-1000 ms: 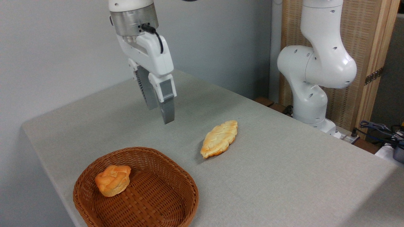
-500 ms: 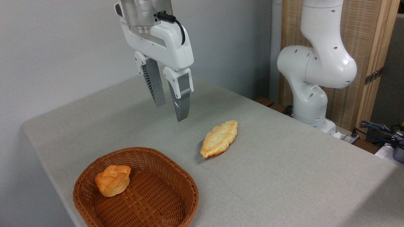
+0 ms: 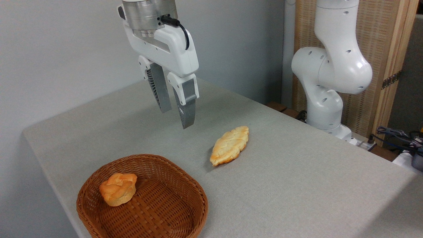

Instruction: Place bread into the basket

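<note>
Already done, seemingly: bread (image 3: 118, 189) sits in basket (image 3: 190, 193) at 9 o'clock; gripper (image 3: 176, 118) hangs above, parted, empty.

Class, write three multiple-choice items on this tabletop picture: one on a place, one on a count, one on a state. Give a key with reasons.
1. Where is the bread?
A. inside the basket
B. on the table
C. in the pincer

2. How many baked items are visible?
A. one
B. two
C. four

3. What is the pincer's state?
A. shut on the bread
B. open and empty
C. pressing the table

Key: 1 A, it lies on the basket's woven floor; 2 B, the bread plus the long pastry; 3 B, a gap shows between its fingers, in the air.
</note>
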